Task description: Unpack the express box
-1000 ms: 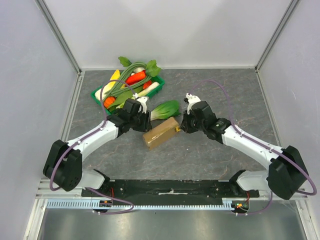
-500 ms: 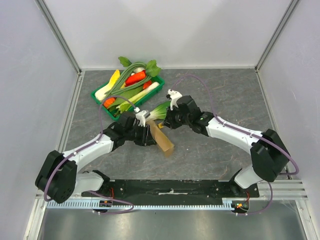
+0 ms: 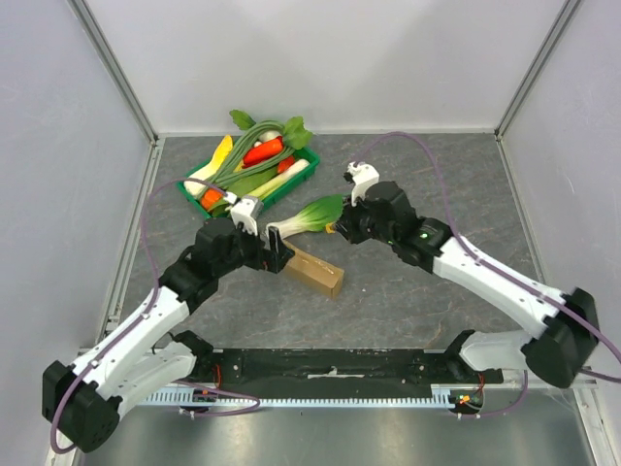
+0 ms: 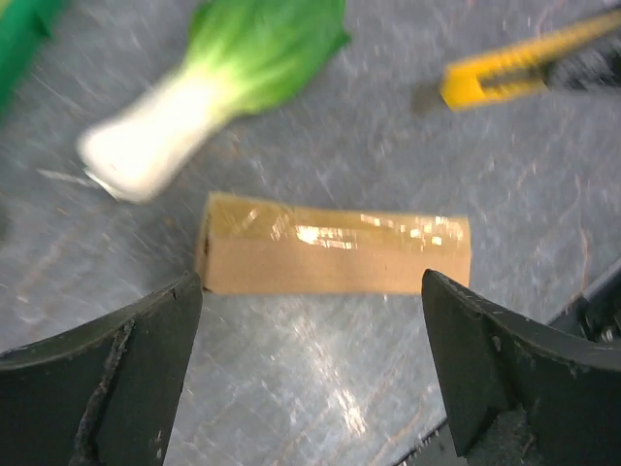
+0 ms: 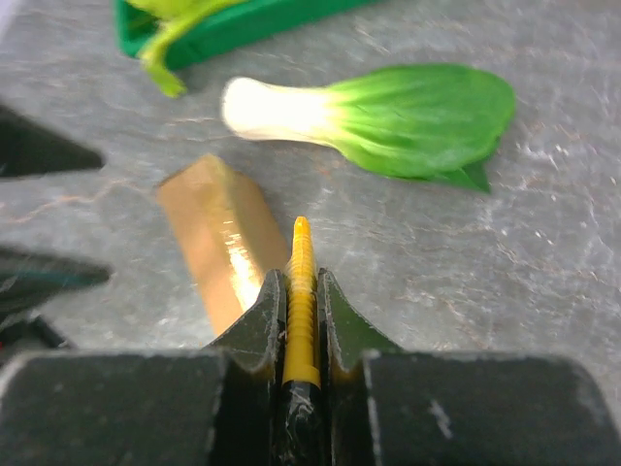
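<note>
The express box (image 3: 313,273) is a small brown taped carton lying flat on the grey table, also visible in the left wrist view (image 4: 335,254) and the right wrist view (image 5: 218,238). My left gripper (image 3: 277,254) is open just left of the box. In its own view its jaws (image 4: 310,291) stand wide with only table between them, and the box lies free just past the tips. My right gripper (image 3: 341,227) hovers beyond the box, near the bok choy. It is shut (image 5: 301,282) on a yellow utility knife (image 5: 302,291), whose tip points over the box's right side.
A bok choy (image 3: 309,214) lies loose just behind the box. A green plastic tray (image 3: 194,184) of vegetables stands at the back left. Grey walls enclose the table on three sides. The black base rail (image 3: 330,364) runs along the near edge.
My left gripper has opened, let go of the box and risen. The box, tipped up half a second ago, now lies flat. The right gripper has risen with the knife.
</note>
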